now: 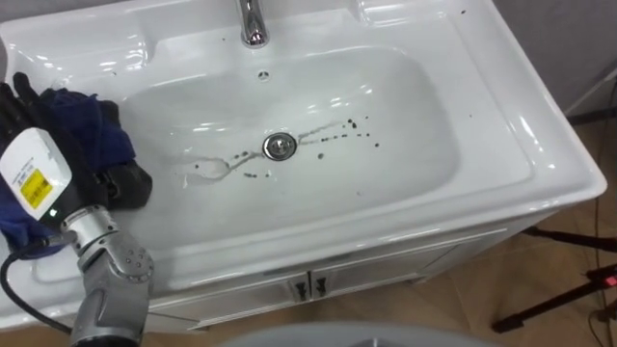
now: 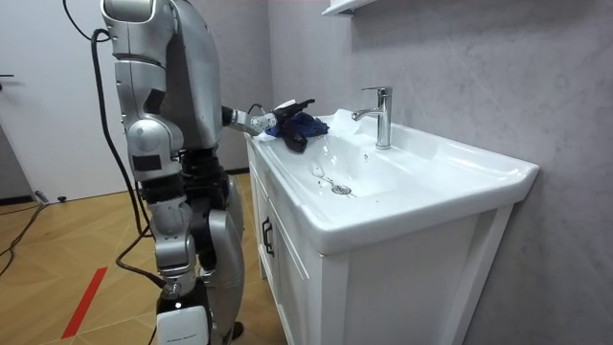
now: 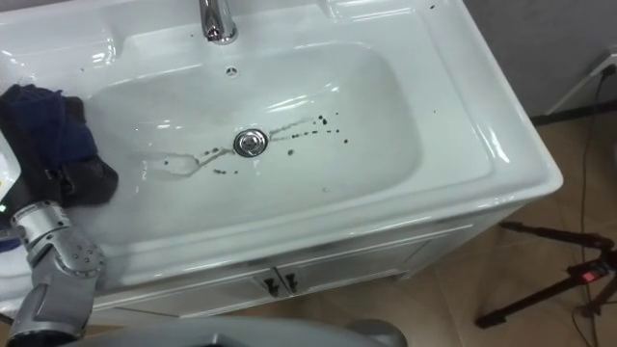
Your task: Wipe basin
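My left hand (image 1: pixel 114 181) is right here at the left rim of the basin (image 1: pixel 415 173), fingers open against the blue cloth (image 1: pixel 85 120). I'd press it flat and sweep across to the dark specks (image 1: pixel 355 126) by the drain (image 1: pixel 279 146), overlapping passes.

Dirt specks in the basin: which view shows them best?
The left eye view: it looks down on the dirt specks, spread either side of the drain. The right eye view shows them about as well. In the room view they are faint marks by the drain, seen at a low angle.
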You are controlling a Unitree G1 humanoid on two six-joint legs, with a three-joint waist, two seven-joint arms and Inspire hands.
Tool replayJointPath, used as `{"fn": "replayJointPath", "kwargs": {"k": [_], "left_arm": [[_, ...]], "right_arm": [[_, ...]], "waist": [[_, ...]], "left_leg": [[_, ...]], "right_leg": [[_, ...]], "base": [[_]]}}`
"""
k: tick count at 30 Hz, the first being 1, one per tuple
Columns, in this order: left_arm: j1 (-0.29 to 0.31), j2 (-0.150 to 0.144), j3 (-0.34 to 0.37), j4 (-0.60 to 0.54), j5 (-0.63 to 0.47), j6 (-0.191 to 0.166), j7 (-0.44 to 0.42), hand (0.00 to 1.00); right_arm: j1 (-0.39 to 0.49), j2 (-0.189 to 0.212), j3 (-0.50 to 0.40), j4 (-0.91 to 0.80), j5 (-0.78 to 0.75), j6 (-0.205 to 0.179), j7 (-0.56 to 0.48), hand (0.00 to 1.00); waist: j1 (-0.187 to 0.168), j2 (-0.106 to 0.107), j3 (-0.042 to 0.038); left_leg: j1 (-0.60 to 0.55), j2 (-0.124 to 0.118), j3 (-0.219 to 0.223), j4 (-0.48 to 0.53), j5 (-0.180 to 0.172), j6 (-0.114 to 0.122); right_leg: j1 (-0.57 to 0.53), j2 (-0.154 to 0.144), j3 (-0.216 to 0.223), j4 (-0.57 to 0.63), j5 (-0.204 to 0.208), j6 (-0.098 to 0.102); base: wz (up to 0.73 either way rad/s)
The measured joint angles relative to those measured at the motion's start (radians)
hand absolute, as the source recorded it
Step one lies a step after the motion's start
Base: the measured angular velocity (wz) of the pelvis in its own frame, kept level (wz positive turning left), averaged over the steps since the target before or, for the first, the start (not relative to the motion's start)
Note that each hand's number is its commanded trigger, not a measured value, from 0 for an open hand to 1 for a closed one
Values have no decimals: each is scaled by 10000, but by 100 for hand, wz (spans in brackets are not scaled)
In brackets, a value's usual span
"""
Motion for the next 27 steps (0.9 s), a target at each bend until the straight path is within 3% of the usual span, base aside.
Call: {"fn": "replayJointPath", "kwargs": {"k": [7, 17, 20, 27], "left_arm": [[-119, 2, 46, 650, -5, 12, -130, 0], [-228, 3, 273, 889, -2, 190, -456, 0], [-130, 3, 288, 874, -2, 190, -477, 0], [-90, 2, 296, 813, -2, 191, -511, 0]], "right_arm": [[185, -35, -8, -46, -3, 33, 126, 0], [197, -59, -30, -252, -32, 565, 100, 0], [139, -59, -36, -324, -40, 564, 73, 0], [148, -60, -412, -544, -29, 575, -270, 0]], "waist": [[138, 50, -39], [230, 106, -131], [241, 98, -176], [266, 86, -184]], "left_leg": [[187, 6, 13, -5, 0, -1], [111, 8, 0, -70, 14, -23], [117, 9, -20, -52, 21, -30], [111, 6, -225, -43, 22, -31]], "right_leg": [[171, 10, 27, 0, -7, -2], [41, 22, -15, 23, -20, -14], [57, 20, -37, 16, -22, -18], [84, 21, -137, 4, -29, -28]], "base": [[-2], [-1], [0], [1]]}}
